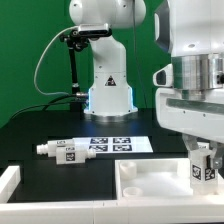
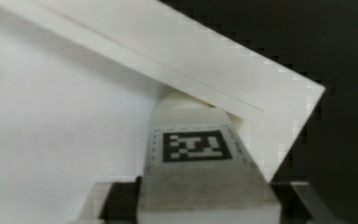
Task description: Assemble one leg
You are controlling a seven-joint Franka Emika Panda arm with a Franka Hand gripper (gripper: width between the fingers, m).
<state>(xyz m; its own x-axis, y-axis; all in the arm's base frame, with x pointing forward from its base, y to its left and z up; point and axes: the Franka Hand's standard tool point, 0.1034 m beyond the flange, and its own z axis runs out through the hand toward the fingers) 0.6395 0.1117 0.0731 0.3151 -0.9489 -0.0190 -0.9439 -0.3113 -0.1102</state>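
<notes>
My gripper (image 1: pixel 205 168) is at the exterior view's right, shut on a leg (image 1: pixel 204 163), a small white post with a black-and-white tag. It holds the leg upright over the right corner of the large white tray-shaped part (image 1: pixel 150 178). In the wrist view the leg (image 2: pixel 197 145) sits between the dark fingers (image 2: pixel 119 203), pointing at the tray's corner rim (image 2: pixel 247 85). I cannot tell whether the leg touches the tray. Two other legs lie on their sides on the black table, left of centre.
The marker board (image 1: pixel 115 143) lies flat behind the tray. The robot base (image 1: pixel 108 85) stands at the back. A white rimmed part (image 1: pixel 10 185) sits at the front left corner.
</notes>
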